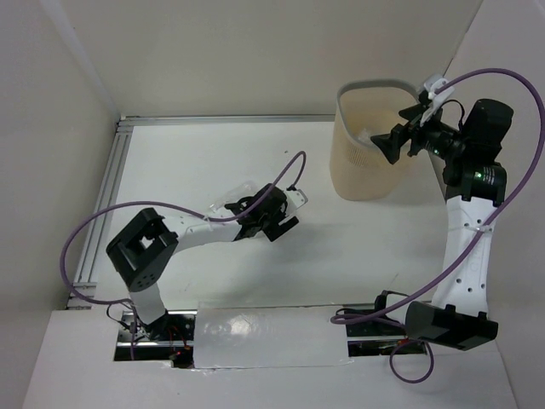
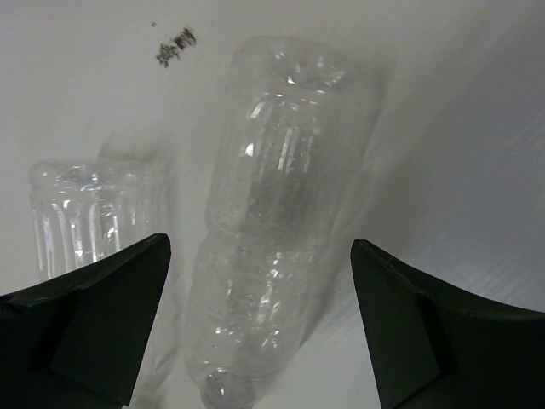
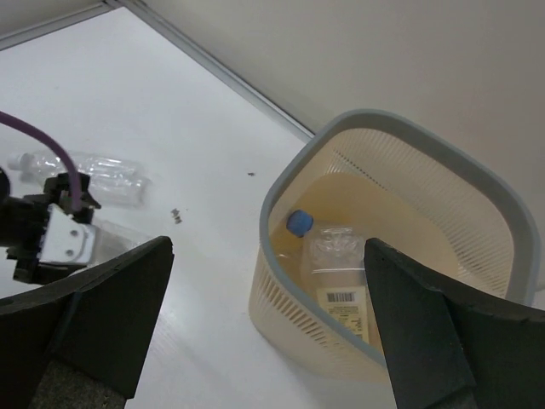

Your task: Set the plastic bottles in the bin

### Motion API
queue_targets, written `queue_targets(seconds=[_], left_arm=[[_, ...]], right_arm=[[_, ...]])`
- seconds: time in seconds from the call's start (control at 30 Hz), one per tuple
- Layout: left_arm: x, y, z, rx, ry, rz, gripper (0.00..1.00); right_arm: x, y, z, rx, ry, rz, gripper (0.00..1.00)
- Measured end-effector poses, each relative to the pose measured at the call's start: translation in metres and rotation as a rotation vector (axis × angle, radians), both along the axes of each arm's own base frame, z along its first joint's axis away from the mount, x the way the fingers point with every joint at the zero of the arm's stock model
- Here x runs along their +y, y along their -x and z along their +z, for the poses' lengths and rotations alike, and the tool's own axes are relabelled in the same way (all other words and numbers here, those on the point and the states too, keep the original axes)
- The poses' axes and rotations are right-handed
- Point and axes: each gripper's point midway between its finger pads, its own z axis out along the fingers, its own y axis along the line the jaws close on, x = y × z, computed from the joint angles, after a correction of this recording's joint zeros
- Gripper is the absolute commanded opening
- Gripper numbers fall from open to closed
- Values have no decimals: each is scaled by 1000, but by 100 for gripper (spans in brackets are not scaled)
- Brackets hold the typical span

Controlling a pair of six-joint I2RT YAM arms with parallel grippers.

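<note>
A clear crinkly plastic bottle [image 2: 272, 230] lies on the white table, cap end towards the camera, between the fingers of my open left gripper [image 2: 260, 290]; the jaws stand wide on either side without touching it. A second clear ribbed bottle [image 2: 85, 213] lies just to its left. In the top view my left gripper [image 1: 264, 215] hovers over these bottles [image 1: 232, 198]. My right gripper [image 3: 268, 290] is open and empty above the near rim of the beige bin [image 3: 281, 192], which also shows in the top view [image 1: 358, 170]. A blue-capped labelled bottle [image 3: 336, 256] lies inside the bin.
Small dark specks [image 2: 174, 47] lie on the table beyond the bottles. An aluminium rail [image 1: 106, 196] runs along the table's left edge and walls close in at the back and sides. The left arm's purple cable [image 1: 281, 170] arcs above its wrist.
</note>
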Motion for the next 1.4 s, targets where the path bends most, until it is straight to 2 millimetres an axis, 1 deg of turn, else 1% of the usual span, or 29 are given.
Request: queue_targets(seconds=[0.1,0.13,0.17,0.23,0.27,0.3,0.33,0.43,0.5,0.53,0.57,0.6,0.67,0.7,0.77,0.8,0.83,0.87,0.9,0.93,1.03,1.07,1.1,1.13,1.2,1.23,1.33,1.4], left_arm=[[-1,1,-17,38,-34,-5,94],[-2,1,-20,50,-39,-8,91],[-3,2,-23,61,-40,-9,84],[-6,5,-24,80,-29,-19,75],[-8,7,-24,88,-23,-33,64],[-11,8,-24,96,-12,-38,57],[-12,9,-24,99,-7,-47,52],[-19,14,-17,113,26,-79,38],[-24,19,-7,113,49,-102,36],[-27,22,2,106,71,-113,36],[-29,24,13,98,95,-121,35],[-31,25,26,86,124,-125,35],[-38,24,63,36,195,-138,35],[-42,22,87,2,241,-143,35],[-50,17,138,-73,344,-142,35],[-53,14,167,-118,405,-140,35],[-55,12,195,-162,467,-138,35],[-55,10,220,-200,524,-137,36],[-56,9,248,-246,591,-137,36],[-55,7,272,-284,657,-133,36],[-56,5,330,-378,831,-147,36],[-55,1,339,-383,868,-144,36],[-58,-3,352,-395,920,-151,36],[-63,-8,367,-413,978,-166,36],[-76,-19,389,-432,1095,-199,37],[-82,-25,396,-436,1146,-215,37],[-104,-44,401,-401,1289,-257,37],[-120,-56,404,-366,1368,-287,37]], right_arm=[[3,4,-4,12,4,25,100],[5,5,-5,14,5,33,98],[6,7,-5,15,6,43,97],[9,11,-5,15,5,63,95],[11,13,-5,15,3,74,93],[14,16,-4,15,0,88,91],[14,17,-4,15,0,90,91],[18,22,-6,18,-6,106,86],[19,25,-6,16,-8,110,78],[19,26,-6,19,-11,107,74],[19,26,-6,17,-13,101,69],[17,25,-5,16,-16,84,62],[12,23,-5,13,-19,40,52],[9,22,-6,14,-22,16,49],[2,19,-8,14,-28,-38,36],[-1,18,-8,13,-29,-63,29],[-5,17,-10,18,-35,-94,12],[-9,16,-10,13,-34,-126,5],[-14,15,-11,18,-42,-161,0],[-21,13,-11,19,-46,-211,0],[-35,12,-14,20,-44,-308,0],[-38,12,-14,19,-42,-326,0],[-40,13,-14,18,-38,-336,0],[-40,15,-15,22,-34,-337,0],[-37,19,-20,27,-24,-323,0],[-35,23,-24,34,-21,-313,0],[-28,34,-42,68,-11,-285,0],[-25,43,-57,104,-4,-270,0]])
